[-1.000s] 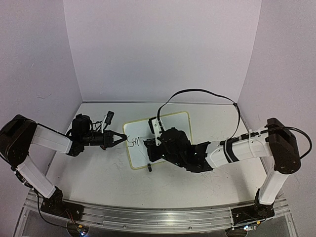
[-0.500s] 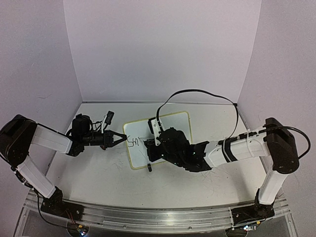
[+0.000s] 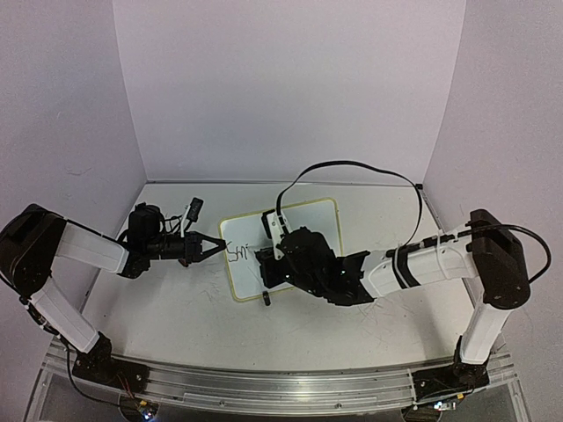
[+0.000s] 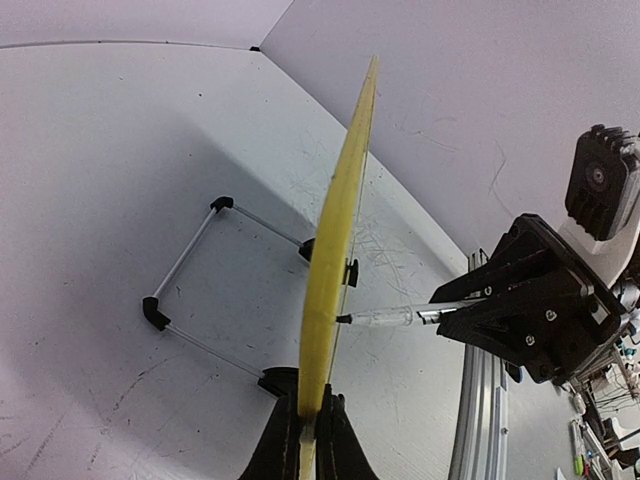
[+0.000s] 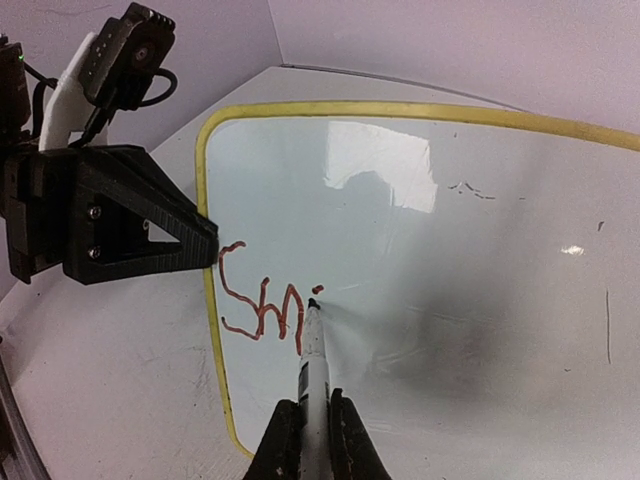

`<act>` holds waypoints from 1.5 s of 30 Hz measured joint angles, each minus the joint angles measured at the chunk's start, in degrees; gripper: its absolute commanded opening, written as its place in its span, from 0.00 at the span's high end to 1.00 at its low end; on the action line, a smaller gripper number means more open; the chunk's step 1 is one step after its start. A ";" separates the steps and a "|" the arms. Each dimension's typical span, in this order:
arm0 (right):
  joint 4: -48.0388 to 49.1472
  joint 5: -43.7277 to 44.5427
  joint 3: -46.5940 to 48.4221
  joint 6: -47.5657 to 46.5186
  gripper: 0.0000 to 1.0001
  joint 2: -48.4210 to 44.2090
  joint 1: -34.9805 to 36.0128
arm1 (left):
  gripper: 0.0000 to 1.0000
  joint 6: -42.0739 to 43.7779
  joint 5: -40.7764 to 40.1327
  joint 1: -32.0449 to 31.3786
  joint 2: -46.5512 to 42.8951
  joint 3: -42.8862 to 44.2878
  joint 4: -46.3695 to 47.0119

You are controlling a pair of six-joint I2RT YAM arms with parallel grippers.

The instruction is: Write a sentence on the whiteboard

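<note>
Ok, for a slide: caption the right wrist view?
Marker in right claw pens first letters on the whiteboard, left claw pinching its rim.

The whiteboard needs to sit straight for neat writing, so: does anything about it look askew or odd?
Yes. The whiteboard sits skewed to the edges of the table, its left rim pinched between the left fingers. Faint grey marks dot its unwritten right part, odd on an otherwise clean surface.

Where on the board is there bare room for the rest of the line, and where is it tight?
Free: the whiteboard face right of the marker tip to the far rim, and the strip above the letters. Tight: the left rim, where the left tool clamps beside the letters.
</note>
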 measured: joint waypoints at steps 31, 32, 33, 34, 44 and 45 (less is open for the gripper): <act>-1.32 0.16 -1.19 4.16 1.00 -0.19 0.43 | 1.00 0.00 -0.24 0.00 0.00 0.00 -0.36; -1.32 0.14 -1.28 4.29 1.00 -0.21 0.45 | 1.00 0.00 -0.25 0.00 0.00 0.01 -0.37; -1.32 0.13 -1.41 4.38 1.00 -0.24 0.49 | 1.00 0.00 -0.26 0.00 0.00 0.02 -0.37; -1.39 0.12 -1.58 4.43 1.00 -0.29 0.52 | 1.00 0.00 -0.24 0.00 0.00 0.02 -0.37; -1.99 -0.15 -2.09 4.97 1.00 -0.42 0.66 | 1.00 0.00 -0.26 0.00 0.00 0.02 -0.37; -1.99 -0.16 -2.09 4.97 1.00 -0.42 0.66 | 1.00 0.00 -0.26 0.00 0.00 0.02 -0.37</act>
